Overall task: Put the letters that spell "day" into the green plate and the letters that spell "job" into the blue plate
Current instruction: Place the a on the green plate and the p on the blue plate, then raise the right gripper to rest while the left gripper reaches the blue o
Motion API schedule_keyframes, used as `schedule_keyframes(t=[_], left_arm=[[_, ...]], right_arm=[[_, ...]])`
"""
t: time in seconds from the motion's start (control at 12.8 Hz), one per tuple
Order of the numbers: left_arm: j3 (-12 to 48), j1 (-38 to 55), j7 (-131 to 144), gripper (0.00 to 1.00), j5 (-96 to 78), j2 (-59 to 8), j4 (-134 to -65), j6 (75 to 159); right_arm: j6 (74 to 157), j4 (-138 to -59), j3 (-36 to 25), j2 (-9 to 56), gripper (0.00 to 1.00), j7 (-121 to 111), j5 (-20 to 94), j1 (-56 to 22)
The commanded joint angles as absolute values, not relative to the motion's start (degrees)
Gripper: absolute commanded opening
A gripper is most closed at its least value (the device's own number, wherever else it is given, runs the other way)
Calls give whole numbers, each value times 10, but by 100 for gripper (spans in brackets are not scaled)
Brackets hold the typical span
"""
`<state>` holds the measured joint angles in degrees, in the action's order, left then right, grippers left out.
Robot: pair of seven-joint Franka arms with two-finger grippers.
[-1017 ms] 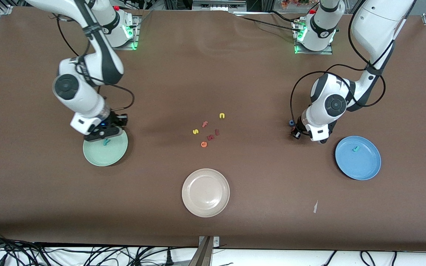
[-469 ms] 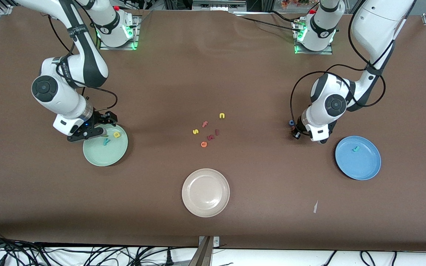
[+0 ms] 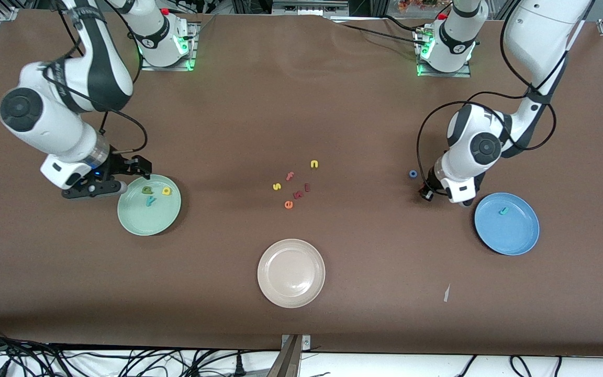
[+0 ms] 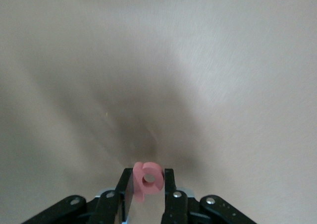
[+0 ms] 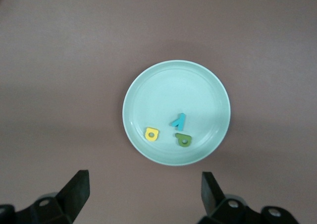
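The left claw [image 4: 147,196] is clenching a coral-red b [image 4: 147,179] between its two fingers, the letter standing upright in the grip. In the front view this claw [image 3: 440,192] is hanging low over bare table [image 3: 364,246], just beside the blue plate [image 3: 518,238] on the side toward the middle of the table. The blue o [image 3: 413,174] is lying on the table near the claw, a little farther from the front camera, and nothing is touching it.

The right claw [image 5: 143,194] is standing wide open and holding nothing, its two fingers spread well apart. In the front view it [image 3: 103,180] is hovering just beside the green plate [image 3: 147,225], at the rim toward the right arm's end of the table.

The green plate [image 5: 198,80] is holding three letters close together: the yellow a [image 3: 166,191], the dark green d [image 3: 147,190] and the teal y [image 3: 149,201]. The wrist view is showing the same three, the yellow a [image 5: 151,134], the green d [image 5: 183,140] and the teal y [image 5: 179,120], all lying flat inside the rim.

The blue plate is holding one letter, the teal j [image 3: 503,211], lying near its middle.

A beige plate [image 3: 267,285] is sitting nearer the front camera, with nothing in it.

Between the plates, a small cluster of loose letters is lying on the table: a yellow n [image 3: 314,164], a pink f [image 3: 290,176], a yellow s [image 3: 276,186], an orange e [image 3: 288,204] and two dark red pieces [image 3: 302,191] whose shapes I cannot tell.
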<state>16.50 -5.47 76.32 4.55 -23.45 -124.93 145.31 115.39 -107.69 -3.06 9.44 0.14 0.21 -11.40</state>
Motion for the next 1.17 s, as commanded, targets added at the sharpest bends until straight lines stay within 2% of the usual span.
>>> schedule_keyframes(t=[0.0, 0.39, 0.7, 0.78, 1.02, 1.1], left_arm=[[166, -97, 757, 31, 61, -190, -1252, 1445], [165, -230, 543, 32, 62, -206, -1220, 1444], [163, -248, 530, 32, 101, -270, -1165, 1446], [161, -249, 528, 34, 102, -274, -1164, 1449], [158, -249, 509, 79, 104, -278, -1165, 1449], [158, -247, 515, 81, 103, -267, -1166, 1445]], right_arm=[[1049, -1003, -30, 88, 100, 11, 6, -113], [974, -941, -32, 71, 100, 12, 4, -112], [956, -939, -32, 38, 100, 12, -1, -104], [955, -940, -31, 33, 100, 11, 0, -98], [928, -940, -27, 18, 100, 10, 2, -90], [926, -940, -26, 17, 100, 10, 2, -86]])
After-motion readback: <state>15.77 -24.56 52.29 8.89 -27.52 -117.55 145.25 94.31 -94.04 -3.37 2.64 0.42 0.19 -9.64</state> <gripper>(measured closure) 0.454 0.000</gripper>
